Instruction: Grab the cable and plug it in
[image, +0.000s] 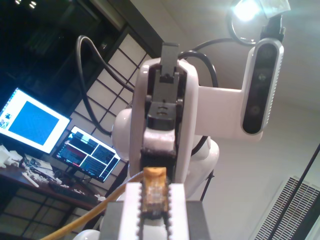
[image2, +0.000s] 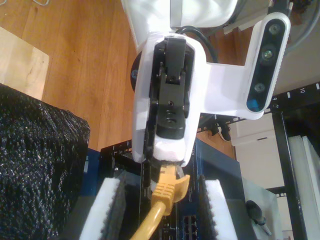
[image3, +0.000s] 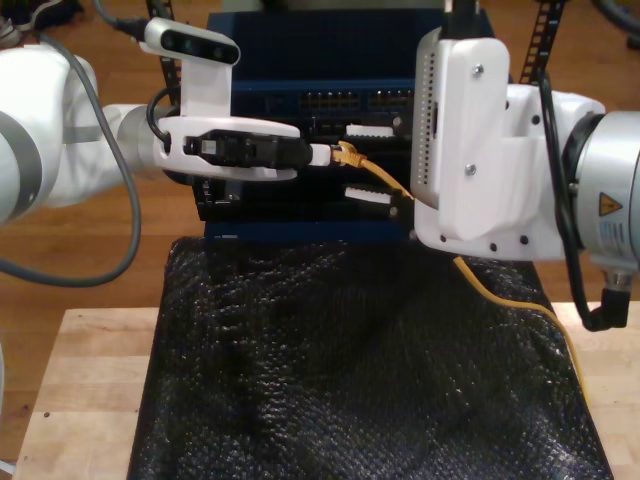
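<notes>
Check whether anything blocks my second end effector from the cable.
Nothing visible does: the cable runs between the open pads of my second end effector, while my first end effector grips its plug.

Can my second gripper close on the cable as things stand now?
Probably yes. My second gripper has its fingers open on either side of the cable, nothing between. My first gripper holds the plug close by.

Small numeral "10" on the black metal rack rail (image2: 299, 91), yellow triangular warning sign with a black mark on the grey joint of the white robot arm (image3: 610, 206), monitor screens (image: 31, 120) too blurred to read
</notes>
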